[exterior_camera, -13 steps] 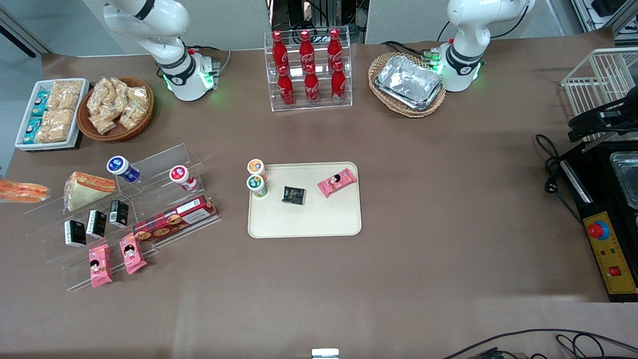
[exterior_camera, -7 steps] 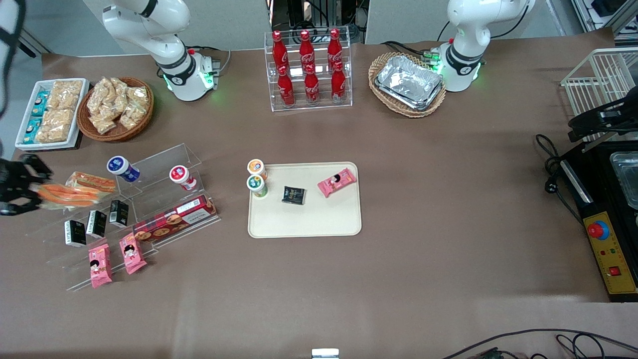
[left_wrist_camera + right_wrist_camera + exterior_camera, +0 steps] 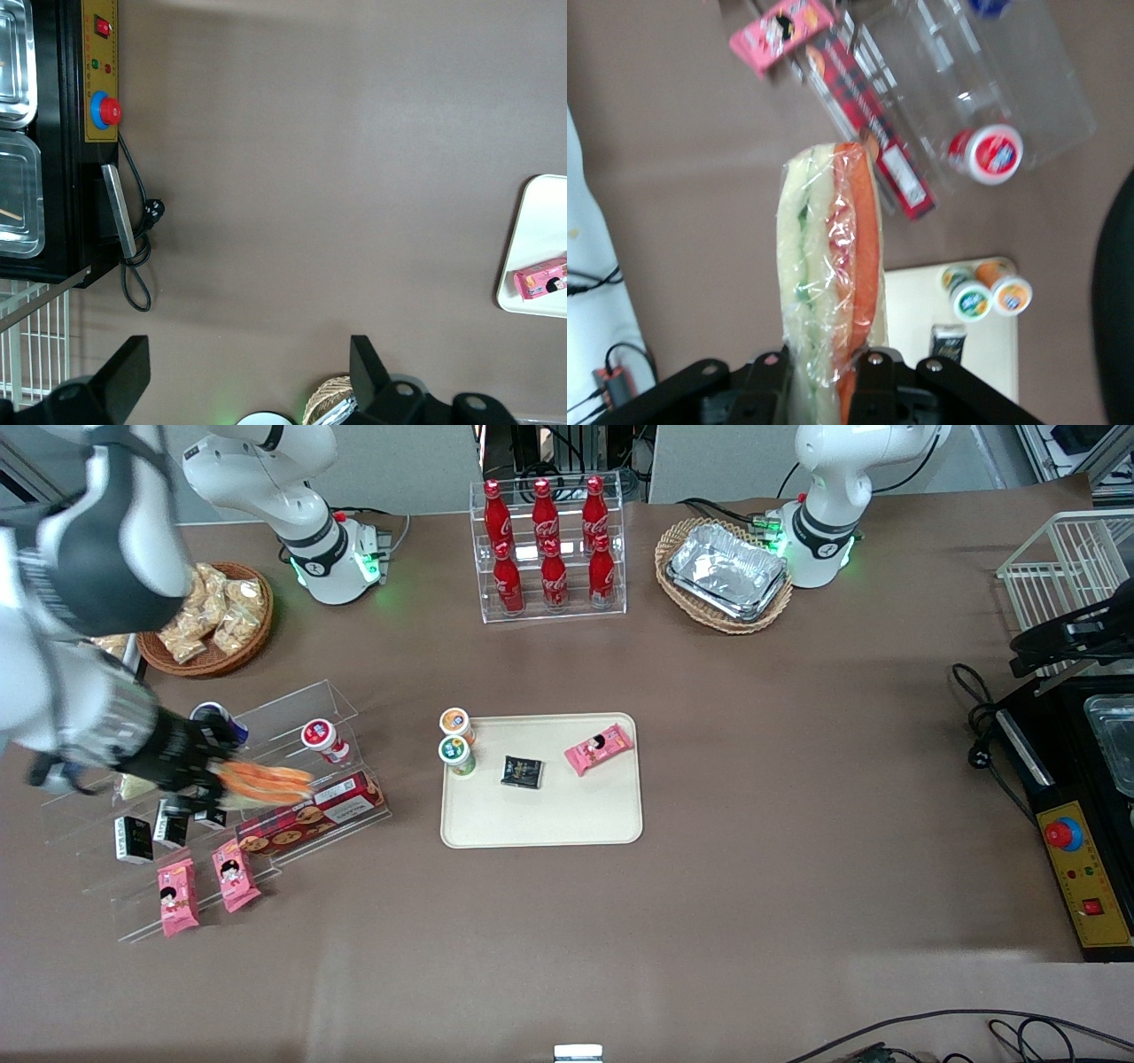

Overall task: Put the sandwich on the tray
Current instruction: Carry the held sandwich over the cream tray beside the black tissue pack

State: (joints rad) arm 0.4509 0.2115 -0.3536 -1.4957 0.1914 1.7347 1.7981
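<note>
My right gripper (image 3: 208, 779) (image 3: 824, 376) is shut on the sandwich (image 3: 266, 781) (image 3: 830, 283), a clear-wrapped wedge with orange-red, white and green layers, held edge-on in the air over the clear acrylic shelves (image 3: 292, 717). The cream-beige tray (image 3: 549, 819) (image 3: 921, 310) lies mid-table, toward the parked arm's end from the gripper. On it are a pink snack packet (image 3: 599, 748) and a black packet (image 3: 522, 771) (image 3: 948, 341), with two small cups (image 3: 457, 742) (image 3: 985, 292) at its edge.
Below the sandwich lie a red plaid biscuit box (image 3: 310, 813) (image 3: 873, 133), pink packets (image 3: 205, 884), black cartons (image 3: 170, 822) and a red-lidded cup (image 3: 324, 740). A cola bottle rack (image 3: 549, 549), foil trays in a basket (image 3: 726, 571) and a snack basket (image 3: 217, 615) stand farther from the camera.
My right arm has swung in from the working arm's end of the table, carrying the sandwich over the acrylic shelves toward the tray. The other wrapped sandwich is now hidden under the arm.
</note>
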